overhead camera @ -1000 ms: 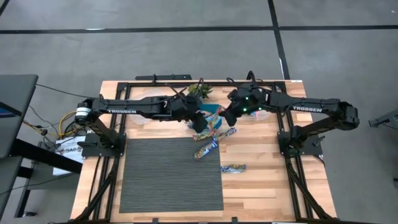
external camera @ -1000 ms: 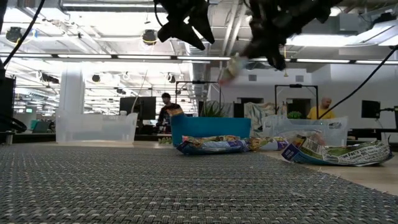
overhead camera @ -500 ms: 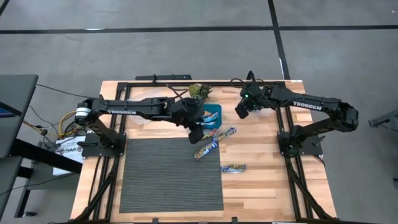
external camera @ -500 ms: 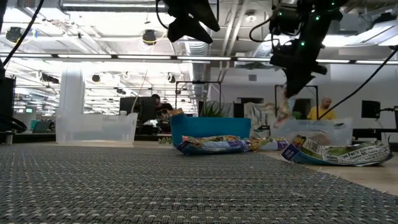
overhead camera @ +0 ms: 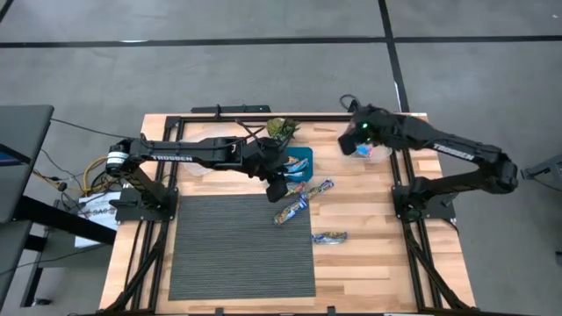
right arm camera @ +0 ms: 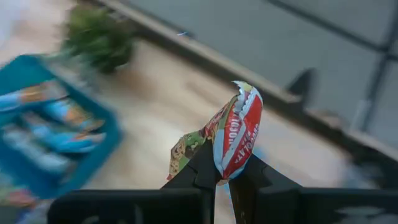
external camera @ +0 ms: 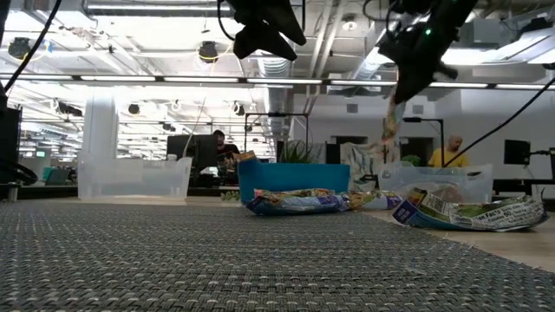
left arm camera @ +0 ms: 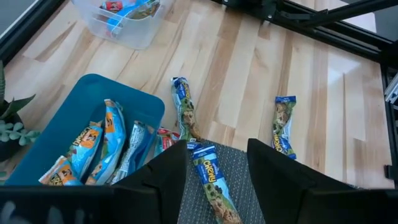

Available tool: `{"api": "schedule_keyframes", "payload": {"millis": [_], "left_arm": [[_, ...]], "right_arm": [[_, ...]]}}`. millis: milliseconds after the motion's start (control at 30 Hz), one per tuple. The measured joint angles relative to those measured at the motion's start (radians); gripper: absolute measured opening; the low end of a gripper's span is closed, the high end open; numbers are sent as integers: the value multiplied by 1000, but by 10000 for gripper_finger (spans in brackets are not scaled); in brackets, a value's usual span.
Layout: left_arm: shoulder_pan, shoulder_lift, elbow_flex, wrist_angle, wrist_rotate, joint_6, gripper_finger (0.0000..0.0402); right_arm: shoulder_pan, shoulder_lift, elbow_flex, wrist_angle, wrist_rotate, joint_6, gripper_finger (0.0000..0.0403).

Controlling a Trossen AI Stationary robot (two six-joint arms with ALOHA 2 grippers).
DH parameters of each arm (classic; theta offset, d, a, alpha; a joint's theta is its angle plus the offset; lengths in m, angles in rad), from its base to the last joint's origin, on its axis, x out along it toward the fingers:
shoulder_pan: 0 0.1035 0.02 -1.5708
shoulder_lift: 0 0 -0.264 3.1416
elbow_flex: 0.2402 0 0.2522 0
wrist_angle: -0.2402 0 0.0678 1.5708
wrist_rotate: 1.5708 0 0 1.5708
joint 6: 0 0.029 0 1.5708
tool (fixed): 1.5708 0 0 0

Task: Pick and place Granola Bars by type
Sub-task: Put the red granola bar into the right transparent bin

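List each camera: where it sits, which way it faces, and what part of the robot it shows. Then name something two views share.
High: overhead, straight down; both arms, the table.
Low: table height, level across the grey mat; both grippers overhead.
Left wrist: on the left arm, looking down past the open left gripper at the blue bin.
Right wrist: on the right arm; the right gripper pinches a red granola bar.
Shared: the blue bin shows in all four.

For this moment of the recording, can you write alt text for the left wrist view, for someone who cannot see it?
The open left gripper hovers over a blue-wrapped granola bar on the grey mat. A blue tray of bars sits beside it, three more bars lie on the wooden table, and a clear bin stands farther off.
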Motion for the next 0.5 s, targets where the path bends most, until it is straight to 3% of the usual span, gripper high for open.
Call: {"api": "schedule_keyframes", "payload": {"millis": [233,500], "left_arm": [[0,0,0,0,-3,15,160],[0,0,0,0,-53,18,160]], "right_arm": [[-106,-8,51,-224,-2,-47,13],[-148,45,51,-244,-2,-89,41]]}}
